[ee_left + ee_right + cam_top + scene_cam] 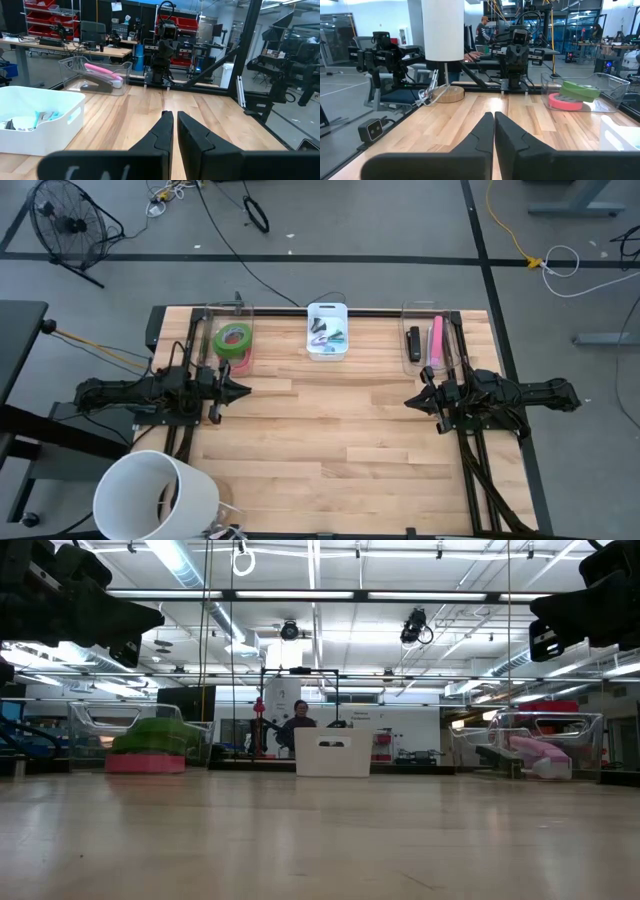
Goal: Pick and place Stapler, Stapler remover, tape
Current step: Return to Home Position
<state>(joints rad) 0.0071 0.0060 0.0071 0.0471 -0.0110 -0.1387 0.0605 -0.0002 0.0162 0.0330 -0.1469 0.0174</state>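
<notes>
White cylinder (155, 495), maybe a lampshade, at bench (330, 440) near-left corner; fan (70, 225) on floor off the far-left corner; person (299, 723) beyond far edge.

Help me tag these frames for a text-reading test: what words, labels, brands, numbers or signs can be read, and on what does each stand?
No text can be read in any view.
Pale marks on the left arm's wrist housing: blurred, unreadable.
Small dark marks on the far white wall behind the white bin: too small to read.
The white bin, the tape and the staplers show no readable label.
</notes>
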